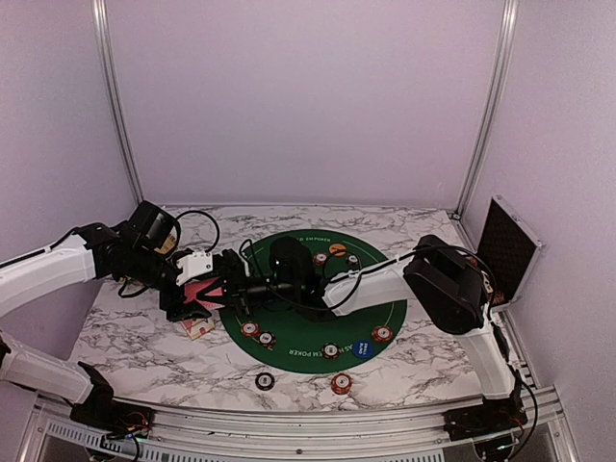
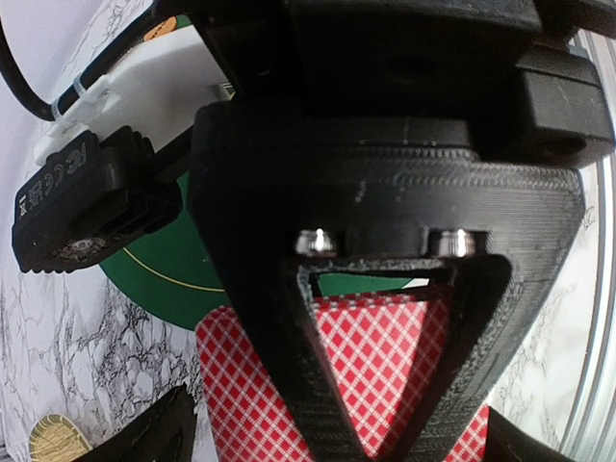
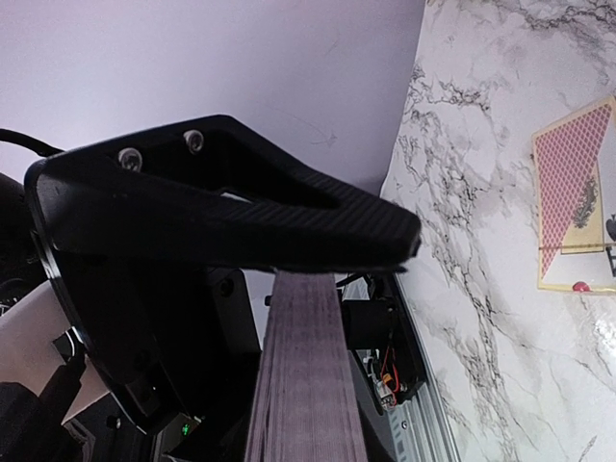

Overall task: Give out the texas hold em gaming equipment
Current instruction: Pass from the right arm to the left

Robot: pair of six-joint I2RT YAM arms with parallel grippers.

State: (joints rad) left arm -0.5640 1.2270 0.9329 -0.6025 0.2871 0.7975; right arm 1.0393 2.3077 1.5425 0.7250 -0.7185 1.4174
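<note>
A deck of red-checked playing cards (image 1: 204, 290) hangs at the left edge of the green mat (image 1: 385, 308). My right gripper (image 1: 231, 289) reaches across the mat and is shut on the deck (image 3: 306, 385); its fingers press on the deck's flat faces. In the left wrist view the right gripper's triangular finger (image 2: 385, 192) covers the deck's back (image 2: 385, 356). My left gripper (image 1: 195, 295) stands open around the deck, with its fingertips (image 2: 159, 433) wide apart. Dealt cards (image 1: 199, 327) lie on the marble below. Poker chips (image 1: 250, 328) and a blue button (image 1: 362, 348) sit on the mat.
Two chips (image 1: 264, 380) (image 1: 340, 383) lie on the marble in front of the mat. More chips (image 1: 337, 249) sit at the mat's far side. A black case (image 1: 510, 245) stands open at the right edge. Aluminium frame posts (image 1: 115, 106) line the back corners.
</note>
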